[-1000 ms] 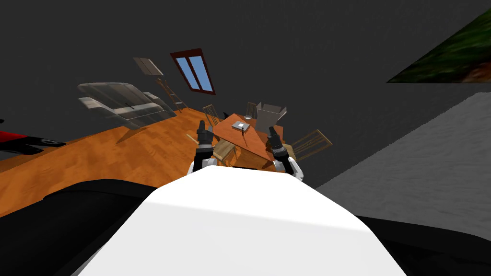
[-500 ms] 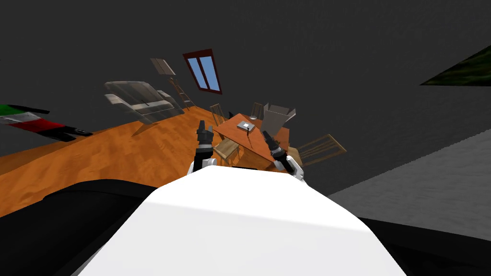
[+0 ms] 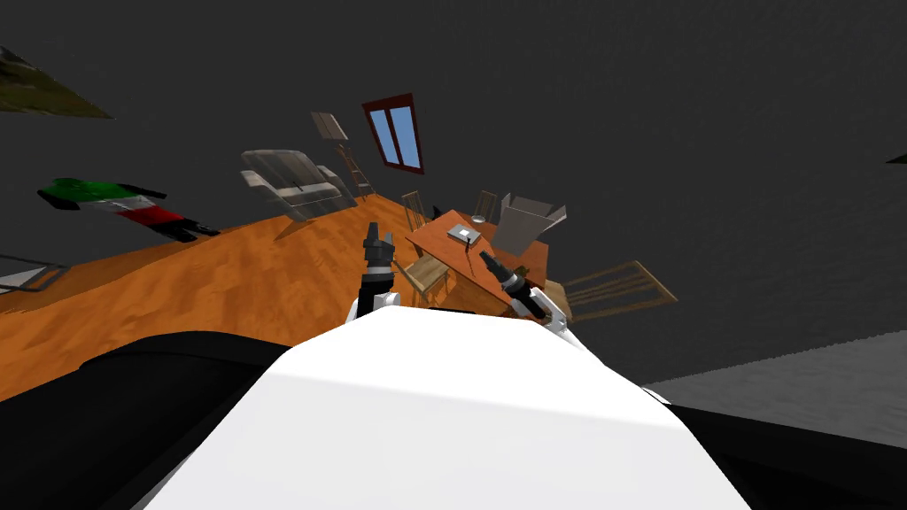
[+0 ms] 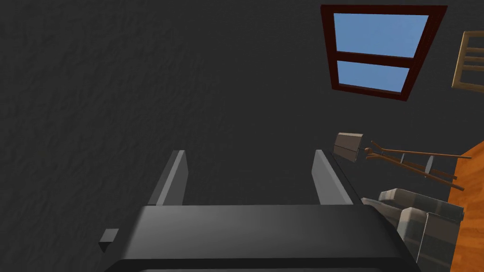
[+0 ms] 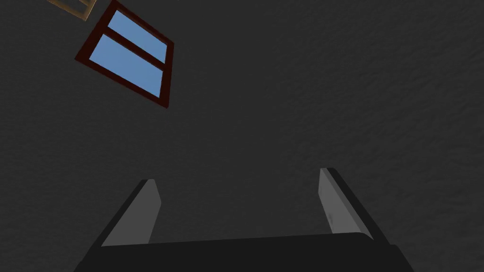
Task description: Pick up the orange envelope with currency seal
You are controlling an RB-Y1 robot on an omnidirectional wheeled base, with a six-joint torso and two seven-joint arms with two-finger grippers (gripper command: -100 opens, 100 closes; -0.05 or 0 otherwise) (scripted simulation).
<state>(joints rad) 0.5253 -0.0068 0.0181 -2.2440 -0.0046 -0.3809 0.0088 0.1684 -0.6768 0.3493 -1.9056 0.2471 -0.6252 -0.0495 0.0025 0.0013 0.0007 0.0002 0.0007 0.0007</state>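
Both claws are held apart, nothing gripped. The envelope [image 3: 464,234], drawn grey-white, is seen flat near the table [image 3: 443,251] far edge, just beyond the right gripper [image 3: 485,257], with the left gripper [image 3: 375,230] off the table's left edge.

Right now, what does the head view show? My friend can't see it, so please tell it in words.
A wooden table stands ahead on an orange floor, with a flat grey thing on it, an open grey box at its far end and chairs around. The left gripper and right gripper are raised before it. A sofa and window lie beyond.
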